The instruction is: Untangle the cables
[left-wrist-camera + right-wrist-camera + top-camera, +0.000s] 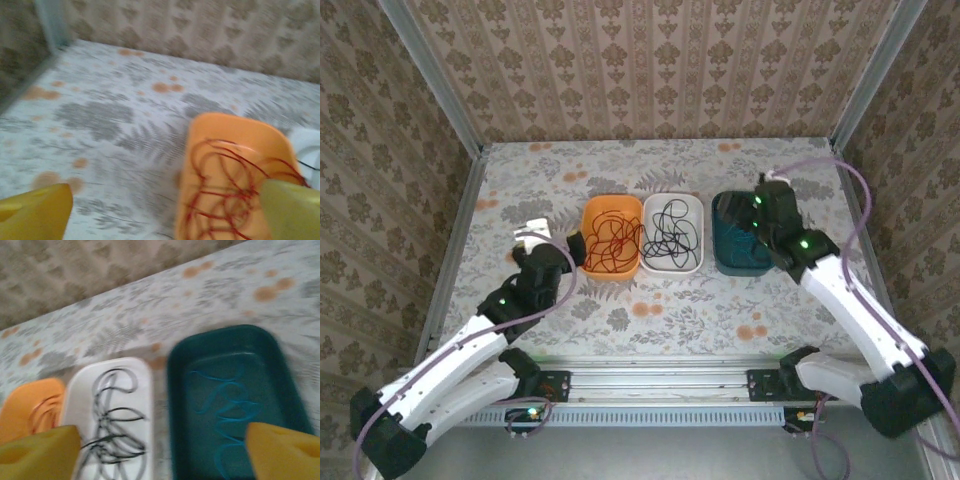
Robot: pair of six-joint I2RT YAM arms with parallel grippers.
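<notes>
From above, three trays stand in a row on the patterned table (pixel 650 310). The orange tray (pixel 592 206) holds the red cable (pixel 610 245). The white tray (pixel 672 197) holds the black cable (pixel 670 235). The teal tray (pixel 740 268) lies partly under the right gripper (pixel 757 213). The left gripper (pixel 575 248) sits at the orange tray's left edge.

The left wrist view is blurred. Its yellow fingers (pixel 35 212) stand wide apart, gripping nothing, and the red loops lie in the orange tray near the right finger.

The right wrist view is also blurred. Its fingertips (pixel 37 452) are spread wide and bare. The blue-green cable (pixel 227 407) curls inside the teal tray, with the black one in the white tray beside it.
</notes>
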